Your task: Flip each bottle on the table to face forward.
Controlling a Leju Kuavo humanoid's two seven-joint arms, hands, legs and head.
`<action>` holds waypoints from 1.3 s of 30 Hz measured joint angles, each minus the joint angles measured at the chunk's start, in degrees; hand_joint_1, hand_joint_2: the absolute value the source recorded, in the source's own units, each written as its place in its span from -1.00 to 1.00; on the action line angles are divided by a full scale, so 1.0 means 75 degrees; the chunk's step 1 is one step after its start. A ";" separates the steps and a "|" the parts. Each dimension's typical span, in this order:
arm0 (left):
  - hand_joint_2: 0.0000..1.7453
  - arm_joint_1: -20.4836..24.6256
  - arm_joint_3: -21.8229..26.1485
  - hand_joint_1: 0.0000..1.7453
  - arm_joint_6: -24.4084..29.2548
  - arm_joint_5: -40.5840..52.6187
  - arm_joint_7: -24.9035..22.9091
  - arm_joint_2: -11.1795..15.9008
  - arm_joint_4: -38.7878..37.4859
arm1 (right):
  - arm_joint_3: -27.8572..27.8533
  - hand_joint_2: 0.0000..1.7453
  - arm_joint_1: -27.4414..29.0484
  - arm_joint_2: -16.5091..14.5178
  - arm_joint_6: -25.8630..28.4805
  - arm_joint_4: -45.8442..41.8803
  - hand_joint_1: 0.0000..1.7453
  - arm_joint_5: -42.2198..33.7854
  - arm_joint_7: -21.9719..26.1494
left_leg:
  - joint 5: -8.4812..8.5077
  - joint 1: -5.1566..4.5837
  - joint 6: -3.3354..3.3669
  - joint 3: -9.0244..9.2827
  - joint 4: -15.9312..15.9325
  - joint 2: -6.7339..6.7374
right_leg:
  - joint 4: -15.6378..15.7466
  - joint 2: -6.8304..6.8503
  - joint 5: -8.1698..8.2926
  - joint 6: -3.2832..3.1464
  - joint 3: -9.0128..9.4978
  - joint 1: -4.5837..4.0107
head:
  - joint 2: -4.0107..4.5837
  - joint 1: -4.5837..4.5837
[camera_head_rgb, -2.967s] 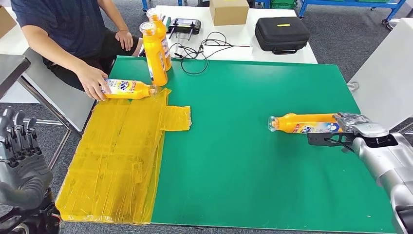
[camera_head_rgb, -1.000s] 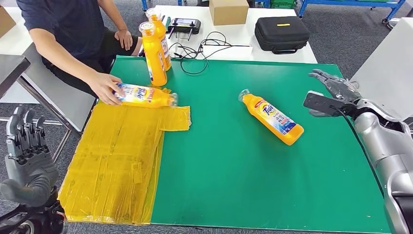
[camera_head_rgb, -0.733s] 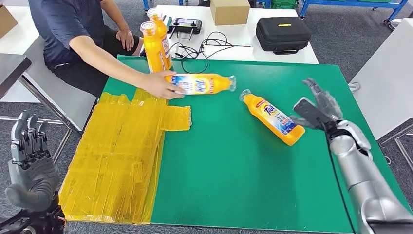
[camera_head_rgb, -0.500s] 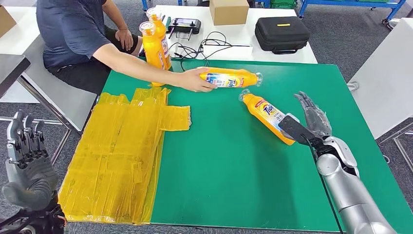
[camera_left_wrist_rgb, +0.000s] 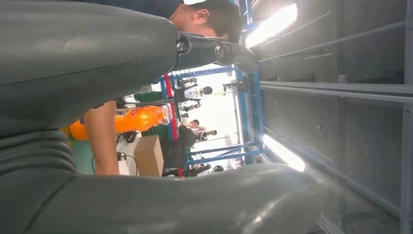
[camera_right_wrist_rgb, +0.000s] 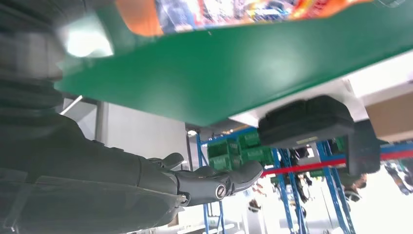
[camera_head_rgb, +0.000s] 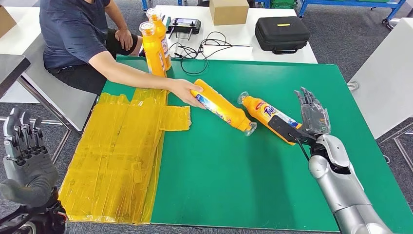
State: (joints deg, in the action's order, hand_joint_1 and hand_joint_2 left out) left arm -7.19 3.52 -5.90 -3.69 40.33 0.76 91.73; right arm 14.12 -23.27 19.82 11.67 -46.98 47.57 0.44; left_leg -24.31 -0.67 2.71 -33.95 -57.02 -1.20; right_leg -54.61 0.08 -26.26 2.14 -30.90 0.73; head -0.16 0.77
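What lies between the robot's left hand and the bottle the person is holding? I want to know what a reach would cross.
In the head view, the yellow taped sheet and bare green mat lie between the left hand and the held bottle.

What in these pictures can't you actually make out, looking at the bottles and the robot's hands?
- Head view: part of the labelled lying bottle is covered by the black bracket on the right wrist; whether they touch is unclear.
- Head view: the person's hand hides the base of the other lying bottle, whose label is too foreshortened to read.
- Head view: the front standing bottle largely hides the one behind.
- Left wrist view: the left hand blocks most of the table.
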 joint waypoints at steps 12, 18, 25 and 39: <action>-1.00 0.0006 -0.0021 -1.00 0.0112 -0.0008 0.0000 0.0001 0.0000 | 0.0261 1.00 -0.0349 0.0019 -0.0005 0.0230 -1.00 0.0342 -0.0058 | 0.0000 0.0000 0.0000 -0.0001 0.0000 -0.0001 | 0.0000 0.0000 0.0000 0.0000 0.0000 0.0001 | 0.0001 0.0000; -1.00 -0.0083 -0.0033 -1.00 0.0224 -0.0074 0.0000 0.0012 0.0000 | 0.0376 1.00 -0.0597 0.0250 -0.0217 0.0521 -1.00 0.0386 0.0108 | 0.0000 -0.0001 0.0000 -0.0001 -0.0001 -0.0004 | 0.0000 0.0002 0.0000 0.0000 0.0001 0.0002 | 0.0001 0.0000; -1.00 -0.0069 -0.0034 -1.00 0.0224 -0.0099 -0.0008 0.0015 0.0000 | 0.0450 1.00 -0.0633 0.0482 -0.0294 0.0576 -1.00 0.0408 0.0136 | -0.0001 -0.0002 0.0000 -0.0002 -0.0001 -0.0002 | 0.0001 0.0001 0.0000 0.0000 -0.0001 0.0002 | 0.0001 0.0000; -1.00 0.0086 -0.0034 -1.00 0.0136 -0.0144 -0.0009 0.0017 -0.0047 | 0.0617 1.00 -0.0740 0.0700 -0.0925 0.0663 -1.00 0.0595 0.0146 | 0.0000 -0.0003 0.0000 -0.0002 -0.0001 -0.0004 | 0.0000 0.0001 0.0000 0.0000 0.0001 0.0004 | 0.0000 0.0001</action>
State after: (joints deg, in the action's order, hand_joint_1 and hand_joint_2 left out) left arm -6.55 3.27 -4.89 -4.78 40.26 0.90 91.38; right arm 18.75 -28.82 25.08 4.73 -42.00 52.03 1.54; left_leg -24.31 -0.69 2.72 -33.96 -57.03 -1.23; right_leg -54.61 0.09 -26.26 2.14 -30.89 0.75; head -0.16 0.78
